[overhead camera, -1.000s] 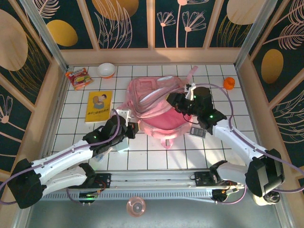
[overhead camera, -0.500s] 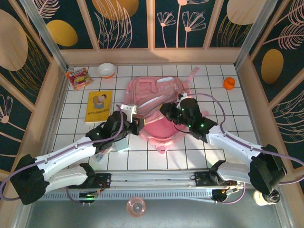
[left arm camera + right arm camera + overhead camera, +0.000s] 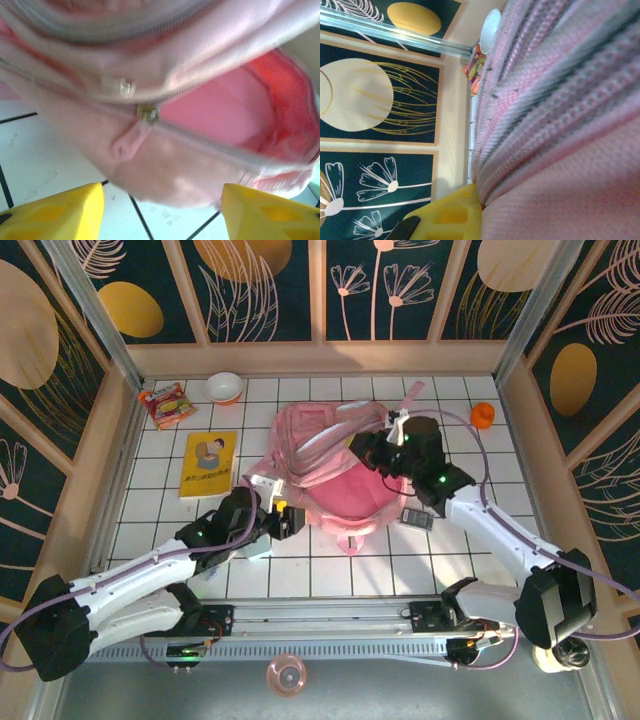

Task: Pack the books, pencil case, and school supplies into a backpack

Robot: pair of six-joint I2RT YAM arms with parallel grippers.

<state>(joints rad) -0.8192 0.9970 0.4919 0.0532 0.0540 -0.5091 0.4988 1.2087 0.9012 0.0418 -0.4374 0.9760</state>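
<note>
Opening step: large soft pink backpack [image 3: 312,440] mid-bench, right jaws clamped on its far flap, left jaws wide at near rim. Next, probably: close left jaws on the near rim.

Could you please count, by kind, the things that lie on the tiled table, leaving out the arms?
backpack: 1
book: 1
snack packet: 1
bowl: 1
small orange object: 1
dark grey gadget: 1
pale mint case, partly hidden: 1
Total: 7 that can be made out
</note>
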